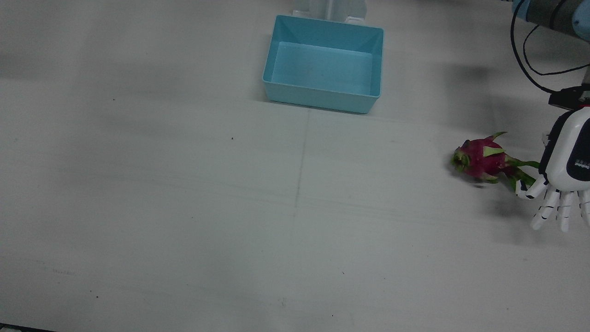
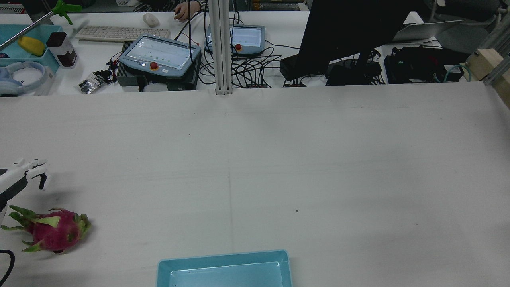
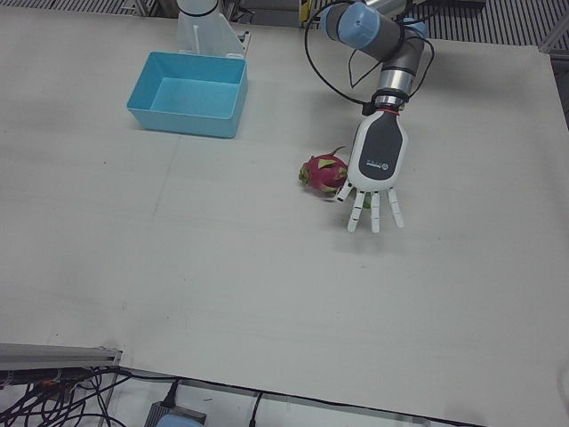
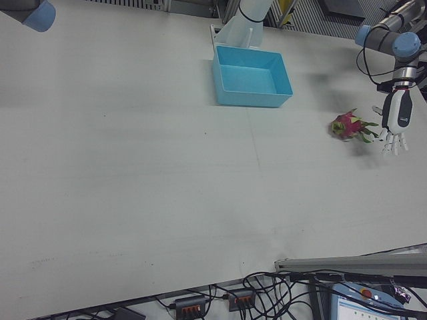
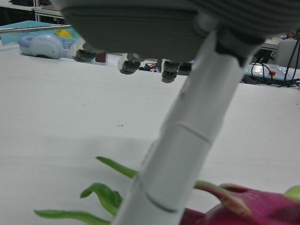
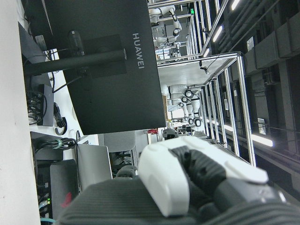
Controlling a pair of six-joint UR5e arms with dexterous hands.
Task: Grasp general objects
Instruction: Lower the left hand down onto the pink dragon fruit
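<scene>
Magenta skin and green leafy scales mark the dragon fruit (image 1: 481, 159), which lies on its side at the right edge of the front view, resting free on the white tabletop (image 1: 184, 207) with its long scales trailing toward the arm. That lie probably matters: the round body offers the firmest hold, while the thin scales would bend or slip under fingers. Just beside the fruit's leafy end hangs the left hand (image 1: 560, 184), fingers spread apart and pointing toward the bottom of the frame, holding nothing; in the left-front view it sits low over the tabletop at frame centre, palm down, seemingly staged so the fingers can sweep around the body. Whether a finger brushes a scale cannot be told. The left hand view shows one finger (image 5: 187, 140) crossing in front of the fruit, magenta skin at lower right. Farther off, at the top middle of the front view, a blue bin (image 1: 322, 64) stands empty, likely the drop place. The right hand (image 6: 197, 187) shows only in its own camera, raised away from the tabletop; it is empty, but its finger state cannot be told.
</scene>
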